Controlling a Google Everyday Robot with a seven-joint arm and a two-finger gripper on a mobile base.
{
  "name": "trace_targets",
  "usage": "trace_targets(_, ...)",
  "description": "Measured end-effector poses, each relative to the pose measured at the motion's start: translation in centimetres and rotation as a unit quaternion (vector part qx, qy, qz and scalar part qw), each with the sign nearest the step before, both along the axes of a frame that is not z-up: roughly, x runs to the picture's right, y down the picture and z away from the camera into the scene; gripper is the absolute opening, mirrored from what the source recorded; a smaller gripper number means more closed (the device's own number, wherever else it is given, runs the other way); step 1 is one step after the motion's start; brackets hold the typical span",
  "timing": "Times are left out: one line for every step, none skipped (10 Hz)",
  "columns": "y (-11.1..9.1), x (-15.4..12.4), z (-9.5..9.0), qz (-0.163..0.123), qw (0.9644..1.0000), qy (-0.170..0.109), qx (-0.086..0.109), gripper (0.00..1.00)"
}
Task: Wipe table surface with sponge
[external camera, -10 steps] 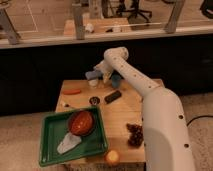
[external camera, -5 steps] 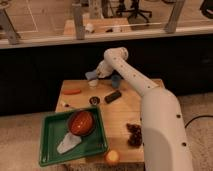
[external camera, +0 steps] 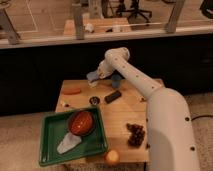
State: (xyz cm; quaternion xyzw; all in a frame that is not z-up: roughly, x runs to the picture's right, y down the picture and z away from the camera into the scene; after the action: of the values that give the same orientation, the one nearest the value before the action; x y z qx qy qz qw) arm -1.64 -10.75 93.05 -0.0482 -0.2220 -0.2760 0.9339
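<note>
Camera view: the gripper (external camera: 98,74) is over the far-left edge of the table surface (external camera: 122,113), the sponge (external camera: 92,77) at its tip; its grip cannot be told. The green tray (external camera: 92,144) holds a red bowl (external camera: 81,122) and a white cloth (external camera: 67,145)

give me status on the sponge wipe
Gripper at the far edge of the table, at the sponge. Sponge's height over table unclear, contact unclear. Cup and black bar close beside it.
</note>
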Motion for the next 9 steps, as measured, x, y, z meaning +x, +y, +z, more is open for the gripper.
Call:
trace_targets(-0.7, 0.5, -1.4, 0.007, 0.9999, -0.003, 0.010, 0.25)
trace_targets(-1.3, 1.1, -2.7, 0.013, 0.9997, -0.005, 0.019, 0.25)
trace_targets(-2.0, 2.3, -4.4, 0.022, 0.9993, -0.007, 0.030, 0.25)
trace_targets(-2.3, 3.7, -6.0, 0.029, 0.9988, -0.006, 0.038, 0.25)
trace_targets(-1.9, 5.1, -7.3, 0.032, 0.9986, -0.003, 0.042, 0.25)
trace_targets(-1.2, 6.4, -8.4, 0.033, 0.9985, 0.004, 0.042, 0.25)
trace_targets(0.3, 7.6, -9.2, 0.037, 0.9986, 0.008, 0.038, 0.25)
trace_targets(1.5, 8.7, -9.6, 0.041, 0.9985, 0.013, 0.034, 0.25)
trace_targets(3.5, 10.1, -10.3, 0.045, 0.9985, 0.017, 0.025, 0.25)
